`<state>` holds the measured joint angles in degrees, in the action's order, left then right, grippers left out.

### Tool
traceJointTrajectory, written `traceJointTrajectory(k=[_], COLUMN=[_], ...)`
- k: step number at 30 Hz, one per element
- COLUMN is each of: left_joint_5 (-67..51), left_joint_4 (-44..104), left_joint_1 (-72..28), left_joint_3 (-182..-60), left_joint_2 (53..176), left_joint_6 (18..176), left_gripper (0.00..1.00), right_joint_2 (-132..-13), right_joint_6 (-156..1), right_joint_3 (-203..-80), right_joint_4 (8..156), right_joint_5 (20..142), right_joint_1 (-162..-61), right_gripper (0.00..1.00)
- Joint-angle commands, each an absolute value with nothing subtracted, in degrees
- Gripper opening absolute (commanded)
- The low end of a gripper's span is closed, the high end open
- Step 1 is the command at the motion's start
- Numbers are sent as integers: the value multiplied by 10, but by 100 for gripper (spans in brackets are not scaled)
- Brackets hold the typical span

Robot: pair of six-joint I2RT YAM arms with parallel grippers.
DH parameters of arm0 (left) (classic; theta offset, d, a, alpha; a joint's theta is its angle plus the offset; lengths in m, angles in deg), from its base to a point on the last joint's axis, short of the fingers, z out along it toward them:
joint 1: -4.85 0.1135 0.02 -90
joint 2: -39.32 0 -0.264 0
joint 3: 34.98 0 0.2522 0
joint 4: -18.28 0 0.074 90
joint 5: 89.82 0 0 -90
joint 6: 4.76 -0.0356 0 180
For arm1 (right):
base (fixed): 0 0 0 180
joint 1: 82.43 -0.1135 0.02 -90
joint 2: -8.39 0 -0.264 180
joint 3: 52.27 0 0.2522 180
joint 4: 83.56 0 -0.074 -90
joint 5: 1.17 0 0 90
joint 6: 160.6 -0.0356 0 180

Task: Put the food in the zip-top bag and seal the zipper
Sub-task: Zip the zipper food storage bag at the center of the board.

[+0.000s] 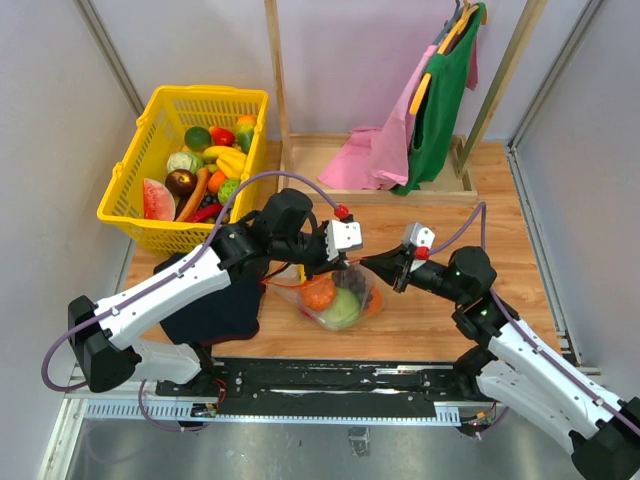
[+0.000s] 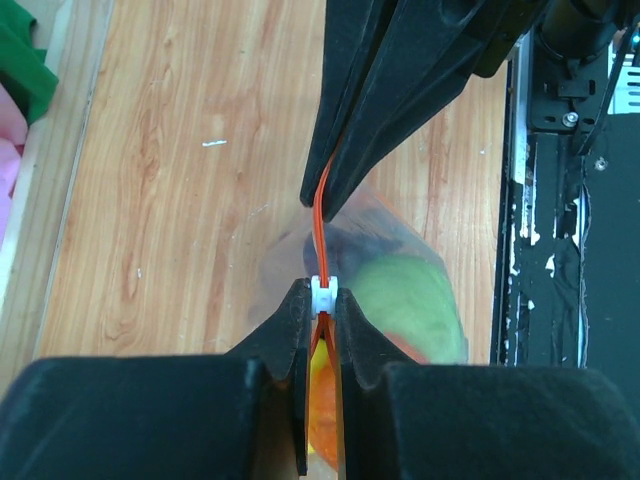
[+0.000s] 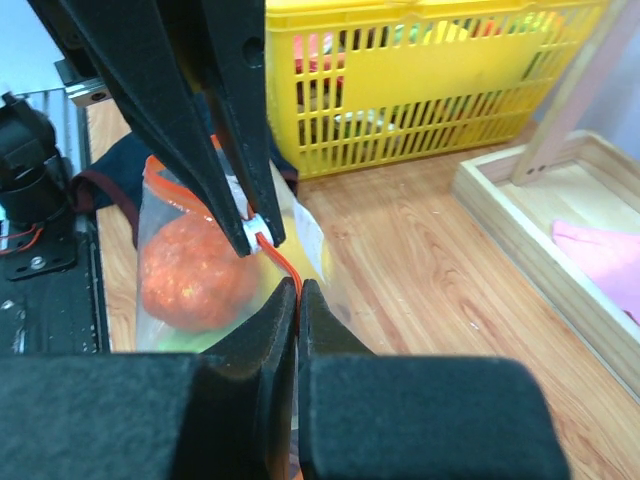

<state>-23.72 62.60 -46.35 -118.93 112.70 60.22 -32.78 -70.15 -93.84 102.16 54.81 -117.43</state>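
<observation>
Zipper [image 2: 321, 215] is strung taut in one straight line between both grippers, just above the bag [image 1: 368, 300], mid-table. Slider [image 2: 322, 291] sits at the left gripper [image 2: 322, 303] end, whose jaws are narrow and clamped on the slider from both sides. Right gripper [image 3: 298, 292] is pinched tight on the strip itself, just beside the slider, with a short run of strip between them. Long axis of that run goes tip to tip, left-right in the top view, so any slide has to follow that line: left arm anchors, right moves. Between slider and right gripper the strip reads as one thin line. On the slider's other side it seems to split in two, so my guess is the unsealed part lies on the left gripper's side, away from the right. Not certain. Bag holds orange [image 3: 190, 275], cabbage [image 2: 410, 300] and something dark. Basket [image 1: 150, 228] far left, well apart
</observation>
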Motion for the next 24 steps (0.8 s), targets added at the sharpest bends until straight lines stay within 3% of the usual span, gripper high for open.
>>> traceJointTrajectory(k=[1, 6, 24], left_joint_5=[-208, -191, -123], left_joint_4=[645, 651, 677], left_joint_1=[-463, -463, -459], left_joint_3=[-1198, -1193, -1161], left_joint_2=[1110, 1111, 1092], left_joint_6=[626, 640, 684], left_gripper=[9, 14, 13], right_joint_2=[-297, -285, -283], right_joint_6=[-703, -704, -713], right_joint_3=[-945, -941, -950], right_joint_4=[1028, 1015, 955], right_joint_5=[647, 680, 778], right_joint_1=[-1168, -1167, -1167], right_gripper=[1, 1, 0])
